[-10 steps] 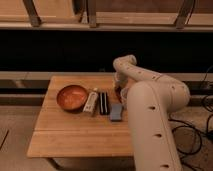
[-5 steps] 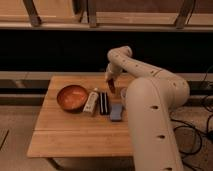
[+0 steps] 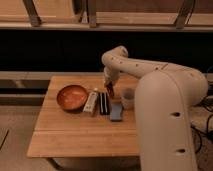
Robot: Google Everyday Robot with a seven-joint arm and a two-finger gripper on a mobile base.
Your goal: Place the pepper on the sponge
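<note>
The hand (image 3: 108, 90) hangs low over the back half of the table (image 3: 75, 136), closed on the pepper (image 3: 110, 93), which shows as a small dark red-brown shape at its tip. The pepper sits just above the far end of the dark striped block (image 3: 103, 104) and is not on the sponge (image 3: 116, 112). From the sponge, the hand and pepper lie at about 11 o'clock, near but apart.

Compared with 1 second ago, the hand has shifted toward 9 o'clock. It was then close beside the grey cup (image 3: 128, 98), and it is now over the striped block's far end. The bend of the arm (image 3: 118, 54) has swung the same way, so the white arm now arches up and over from the robot's body at 3 o'clock and drops down to the hand. Compared with half a second ago, the hand sits a little higher (the sideways change is slight).

Nothing on the table has moved. The orange-brown bowl (image 3: 72, 97) stands at 9 o'clock of the group. The white carton (image 3: 91, 101) lies just beside it, and the striped block lies next to the carton. The sponge is just beside the block, at its 4 o'clock. The cup stands at 1 o'clock from the sponge.
</note>
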